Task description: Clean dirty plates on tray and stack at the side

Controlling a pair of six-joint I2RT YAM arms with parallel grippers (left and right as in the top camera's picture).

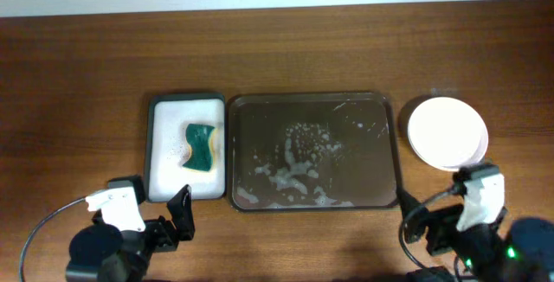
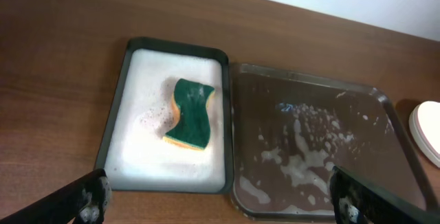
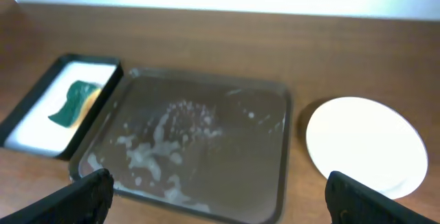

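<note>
The dark brown tray point(image 1: 388, 148) lies mid-table, wet with white suds and holding no plates; it also shows in the left wrist view point(image 2: 385, 104) and the right wrist view point(image 3: 275, 183). A stack of plates point(image 1: 447, 132) with a white one on top stands right of the tray, also in the right wrist view point(image 3: 364, 145) and at the left wrist view's edge point(image 2: 427, 131). My left gripper point(image 2: 220, 203) is open and empty at the front left. My right gripper point(image 3: 216, 196) is open and empty, near the tray's front right corner.
A smaller white-lined tray point(image 1: 160, 148) with a green sponge point(image 1: 201, 146) sits left of the brown tray; it shows in the left wrist view point(image 2: 137, 148) with its sponge point(image 2: 190, 113), and in the right wrist view point(image 3: 34, 131).
</note>
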